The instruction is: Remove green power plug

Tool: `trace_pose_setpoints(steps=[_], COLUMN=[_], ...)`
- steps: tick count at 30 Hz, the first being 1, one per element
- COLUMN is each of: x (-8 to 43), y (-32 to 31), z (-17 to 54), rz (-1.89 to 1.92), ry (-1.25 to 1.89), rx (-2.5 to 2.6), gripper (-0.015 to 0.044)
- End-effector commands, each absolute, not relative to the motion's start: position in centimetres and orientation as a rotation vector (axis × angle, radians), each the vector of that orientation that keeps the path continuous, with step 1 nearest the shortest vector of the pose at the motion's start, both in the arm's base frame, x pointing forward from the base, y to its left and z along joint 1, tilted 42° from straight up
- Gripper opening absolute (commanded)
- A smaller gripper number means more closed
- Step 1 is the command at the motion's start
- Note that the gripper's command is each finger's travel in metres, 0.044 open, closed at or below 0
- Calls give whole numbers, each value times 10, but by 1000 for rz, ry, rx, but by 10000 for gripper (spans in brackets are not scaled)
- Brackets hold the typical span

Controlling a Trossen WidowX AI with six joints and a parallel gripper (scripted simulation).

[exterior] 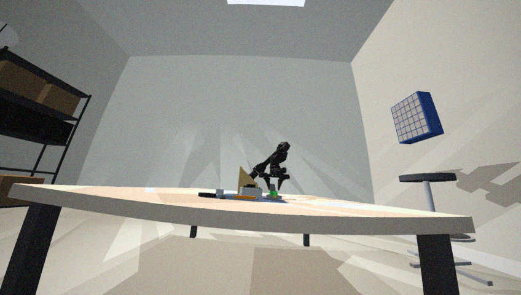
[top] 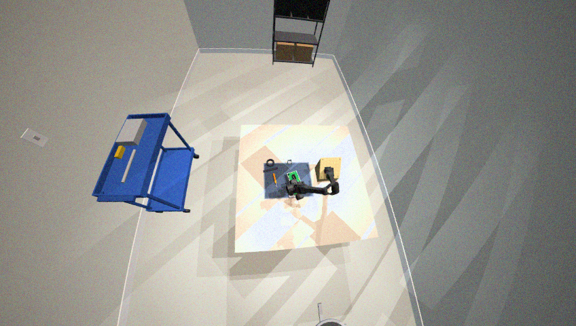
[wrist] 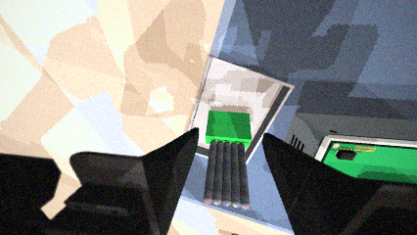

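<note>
Open end effector (top: 293, 192) (exterior: 274, 188) (wrist: 230, 134), green plug (exterior: 273, 193) (wrist: 228, 127) between fingertips.

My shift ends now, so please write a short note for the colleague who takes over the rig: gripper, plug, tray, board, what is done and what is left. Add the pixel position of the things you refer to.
Gripper (exterior: 273, 188) (wrist: 230, 134): open, fingers on both sides of the plug's dark wires, holding nothing.
Green power plug (exterior: 273, 193) (wrist: 228, 127): out of its socket, in the grey tray (exterior: 279, 197) (wrist: 285, 91).
Circuit board (top: 293, 176) (wrist: 387, 164): in its casing beside the tray.
Done: plug freed, placed and let go.
Left: move the gripper clear, preferably straight up, so the fingers do not catch the wires.
</note>
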State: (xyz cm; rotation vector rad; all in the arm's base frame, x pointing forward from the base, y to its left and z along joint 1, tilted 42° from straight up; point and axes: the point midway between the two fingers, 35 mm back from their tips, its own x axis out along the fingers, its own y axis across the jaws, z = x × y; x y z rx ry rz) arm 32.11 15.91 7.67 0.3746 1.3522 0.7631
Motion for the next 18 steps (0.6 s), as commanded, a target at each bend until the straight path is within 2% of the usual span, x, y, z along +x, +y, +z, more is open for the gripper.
trace_pose_setpoints(steps=[1, 3, 18], x=[321, 321, 321], y=[159, 159, 159], z=[76, 76, 76], rz=[761, 761, 761], ry=[1354, 1354, 1354], rx=[373, 373, 373], gripper=[394, 440, 440])
